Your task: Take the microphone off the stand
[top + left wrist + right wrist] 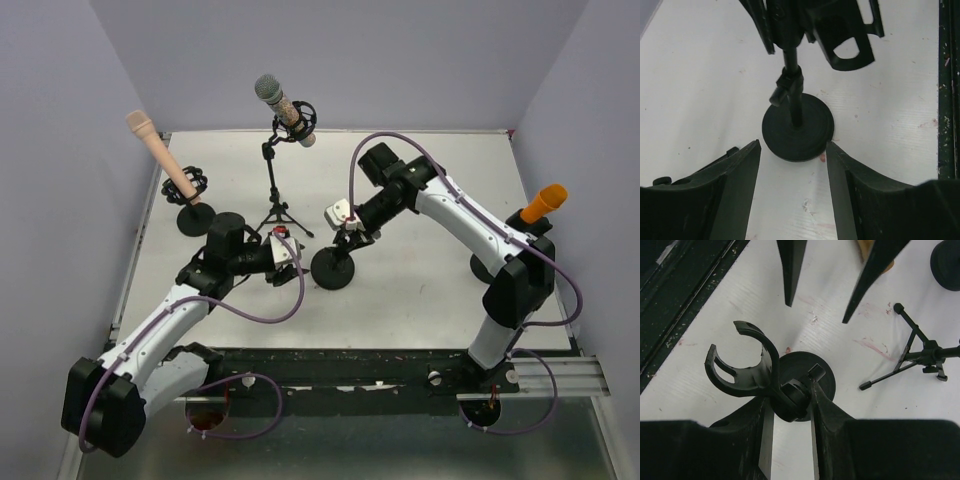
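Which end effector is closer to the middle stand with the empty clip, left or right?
Right. The right end effector grips the middle stand just under its clip; the left end effector hangs open just short of the base.

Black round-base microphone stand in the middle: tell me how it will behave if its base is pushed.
The black round-base microphone stand probably slides rather than tips: its disc base looks broad and thick under a thin pole. With the right gripper shut on its clip joint, a push from the open left gripper would likely be resisted.
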Controlling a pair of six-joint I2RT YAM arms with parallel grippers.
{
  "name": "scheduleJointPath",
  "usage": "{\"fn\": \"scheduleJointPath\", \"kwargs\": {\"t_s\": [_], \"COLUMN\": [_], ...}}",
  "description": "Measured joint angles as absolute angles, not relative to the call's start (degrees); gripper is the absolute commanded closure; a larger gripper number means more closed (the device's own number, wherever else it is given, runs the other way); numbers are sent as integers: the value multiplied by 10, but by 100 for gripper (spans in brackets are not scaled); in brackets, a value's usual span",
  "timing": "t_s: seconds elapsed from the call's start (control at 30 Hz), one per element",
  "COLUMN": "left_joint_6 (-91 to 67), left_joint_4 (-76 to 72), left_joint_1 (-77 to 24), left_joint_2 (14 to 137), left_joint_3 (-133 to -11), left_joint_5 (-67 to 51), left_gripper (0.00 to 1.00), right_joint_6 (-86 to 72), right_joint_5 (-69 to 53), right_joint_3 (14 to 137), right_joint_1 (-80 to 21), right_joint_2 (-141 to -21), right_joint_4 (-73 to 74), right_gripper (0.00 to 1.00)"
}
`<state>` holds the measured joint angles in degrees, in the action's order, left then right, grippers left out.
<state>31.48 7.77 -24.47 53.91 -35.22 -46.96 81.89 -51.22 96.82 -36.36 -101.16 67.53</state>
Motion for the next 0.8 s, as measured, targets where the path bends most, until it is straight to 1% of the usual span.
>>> {"fn": "scheduleJointPath", "kwargs": {"t_s": [0.23, 0.67, 0.8], "left_joint_6": [275, 268, 274], "left_joint_4": [-46, -100, -100], "left_joint_1": [-261, -296, -304], "left_joint_2": [609, 702, 715], "left_joint_3": [-355, -395, -399], "left_joint_5": [-470, -481, -486], "left_gripper": [47, 63, 75], "right_joint_6": [834, 841, 843], "right_joint_5": [-509, -509, -509], "right_joint_3": [954, 965, 971], "right_joint_1": [-364, -364, -364], "right_joint_2": [-997, -1006, -1010], "right_joint_4": [695, 707, 711], "right_gripper": [94, 94, 94]}}
